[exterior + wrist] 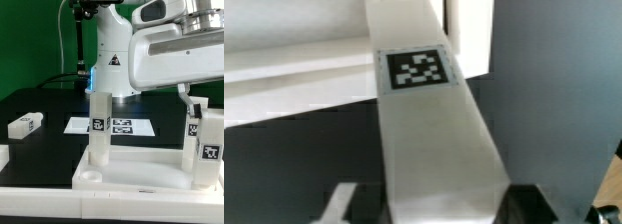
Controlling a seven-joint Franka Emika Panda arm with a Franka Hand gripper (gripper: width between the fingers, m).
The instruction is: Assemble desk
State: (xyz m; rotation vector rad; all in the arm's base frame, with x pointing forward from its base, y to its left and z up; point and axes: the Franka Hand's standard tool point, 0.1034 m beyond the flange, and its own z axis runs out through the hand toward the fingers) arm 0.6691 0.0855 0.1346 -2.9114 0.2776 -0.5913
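Tabletop slab (pixel 130 172): lies flat at the near edge of the black table (pixel 45 105), rim up. It runs out of frame on the exterior view's right. A round socket shows in its near corner on the exterior view's left.
Left leg (pixel 99 125): stands upright at the slab's far corner on the exterior view's left, tag facing the camera. You cannot read how deep it sits.
Right legs: two tagged legs stand upright at the slab's end on the exterior view's right, a rear leg (pixel 190 128) and a front leg (pixel 213 148), just beside each other.
Gripper (pixel 190 97): comes down onto the tops of that right pair. The exterior view does not tell you which one it has.
Jaws: in the wrist view the gripper (pixel 438 205) is closed partway around a held leg (pixel 430 130). There is a finger (pixel 345 205) on each side face and no gap to be seen. The leg's tag faces the wrist camera.
Held leg, far end: it reaches toward white slab edges that show blurred behind it. Contact there cannot be told.
Loose leg (pixel 25 124): lies flat on the table, well apart from the slab, toward the exterior view's left.
Cut-off part (pixel 3 155): white, at the frame edge, and you cannot identify it.
Marker board (pixel 122 127): flat on the table behind the slab, partly hidden by the left leg.
Robot arm (pixel 175 45): fills the upper part of the exterior view's right.
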